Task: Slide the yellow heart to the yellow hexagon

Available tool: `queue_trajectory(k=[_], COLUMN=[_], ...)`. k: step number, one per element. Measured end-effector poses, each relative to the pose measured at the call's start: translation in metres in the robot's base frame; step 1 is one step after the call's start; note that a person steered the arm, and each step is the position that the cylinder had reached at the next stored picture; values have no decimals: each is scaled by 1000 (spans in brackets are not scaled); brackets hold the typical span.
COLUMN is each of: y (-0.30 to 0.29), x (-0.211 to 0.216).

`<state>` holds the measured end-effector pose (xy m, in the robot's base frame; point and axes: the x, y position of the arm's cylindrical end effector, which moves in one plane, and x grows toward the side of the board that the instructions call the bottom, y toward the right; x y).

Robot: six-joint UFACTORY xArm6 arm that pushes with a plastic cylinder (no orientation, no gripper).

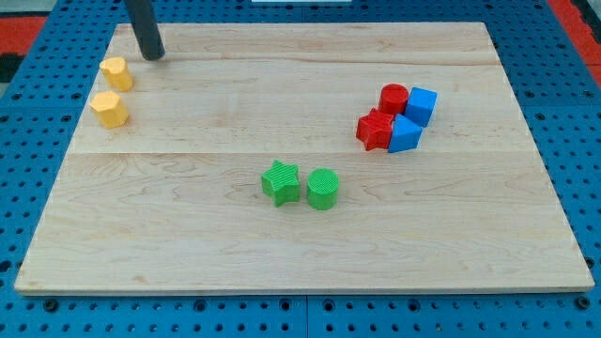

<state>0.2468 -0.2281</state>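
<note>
Camera view: the only view, looking down on a pale wooden tabletop (300, 235) on a blue pegboard.
My tip: (152, 55) near the view's top left corner, resting on the wood just up and to the right of the heart, apart from it by a small gap.
Hand: there is none on this arm (only the dark rod), so nothing is grasped or released; the rod touches no block.
Heart: the yellow heart (116, 72) lies near the left edge, at the view's upper left.
Hexagon: the yellow hexagon (111, 109) lies just below the heart in the view, near it with a narrow strip of wood between them.
Other blocks: green star (281, 181) and green cylinder (322, 188) side by side low in the middle; red cylinder (393, 98), red star (375, 129) and two blue blocks (422, 105) (406, 133) clustered at the right, well apart from the yellow pair.
Step in hand: by my reading, the approach; the tip is getting behind the heart, on the side away from the hexagon.
Progress: nearly done as things lie (the two yellows are close already), but they do not look to be touching.
Next move: a short push toward the view's bottom, with the tip first centred above the heart rather than off to its right.
Risk: pushing from the right-hand side could send the heart leftward, toward the tabletop's edge, past the hexagon.
</note>
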Motion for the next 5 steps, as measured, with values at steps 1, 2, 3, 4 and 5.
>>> queue_trajectory(k=[1,2,3,4,5], y=[-24,-23,-23,-23,-22], x=[-7,22,43,62,75])
